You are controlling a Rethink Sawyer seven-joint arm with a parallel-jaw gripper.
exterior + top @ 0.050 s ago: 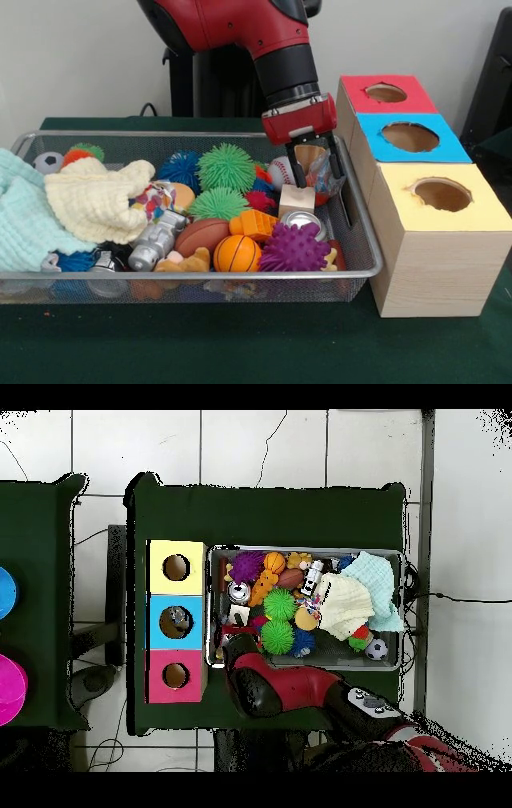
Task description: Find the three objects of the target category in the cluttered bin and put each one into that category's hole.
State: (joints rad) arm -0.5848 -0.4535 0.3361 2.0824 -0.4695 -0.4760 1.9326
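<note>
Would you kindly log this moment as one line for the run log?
pincer: open, low over mesh bin's box-side end | above wooden block | holding: nothing seen | boxes: red, blue, yellow

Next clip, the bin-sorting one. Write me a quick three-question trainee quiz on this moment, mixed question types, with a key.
1. True or false: the gripper hangs over the yellow box.
2. The three box tops, from the robot's end to the camera's end in the front view, run: A) yellow, blue, red; B) red, blue, yellow; C) blue, red, yellow.
3. Name the ball lying directly beside the purple spiky ball in the mesh bin, on its left in the front view.

Key
1. False: it hangs inside the bin, above a small wooden block.
2. B: red box, blue box, then yellow.
3. The orange basketball.
</note>
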